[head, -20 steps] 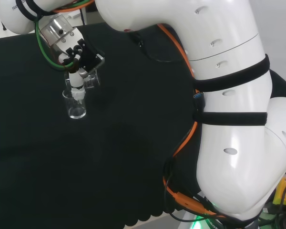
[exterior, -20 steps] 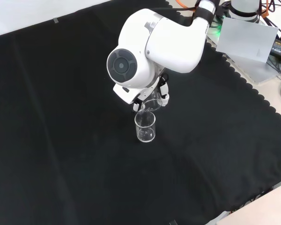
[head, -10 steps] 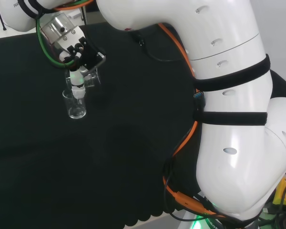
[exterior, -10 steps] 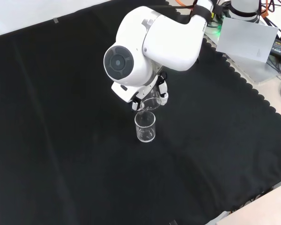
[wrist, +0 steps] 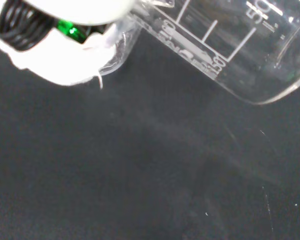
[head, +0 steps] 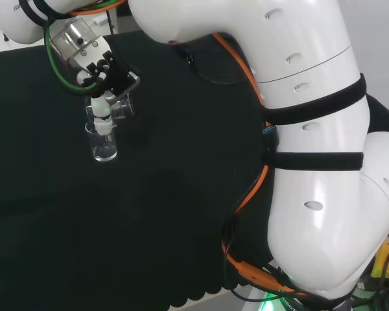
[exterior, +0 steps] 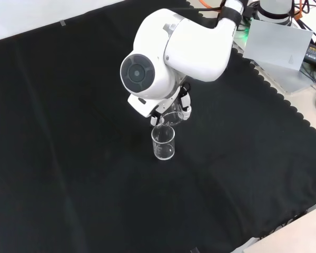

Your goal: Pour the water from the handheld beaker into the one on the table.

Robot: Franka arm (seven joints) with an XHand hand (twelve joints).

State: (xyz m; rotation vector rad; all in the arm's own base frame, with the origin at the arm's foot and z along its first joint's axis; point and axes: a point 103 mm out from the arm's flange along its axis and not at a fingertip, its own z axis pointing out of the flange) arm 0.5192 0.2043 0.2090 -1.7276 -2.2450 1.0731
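The hand (head: 107, 81), fingers curled round the tilted beaker (head: 120, 107), has swung back a little above the table beaker (exterior: 163, 143); pouring seems nearly done.

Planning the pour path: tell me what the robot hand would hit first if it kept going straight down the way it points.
Probably the standing beaker. The robot hand, holding the tilted beaker, hangs just above its rim in both fixed views. Depth is uncertain; it might pass beside it to the black cloth.

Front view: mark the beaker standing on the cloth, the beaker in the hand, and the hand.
standing beaker (exterior: 164, 143), front view, clear side wall.
held beaker (exterior: 172, 117), front view, tilted glass rim.
hand (exterior: 185, 105), front view, a white and black finger beside the held beaker.
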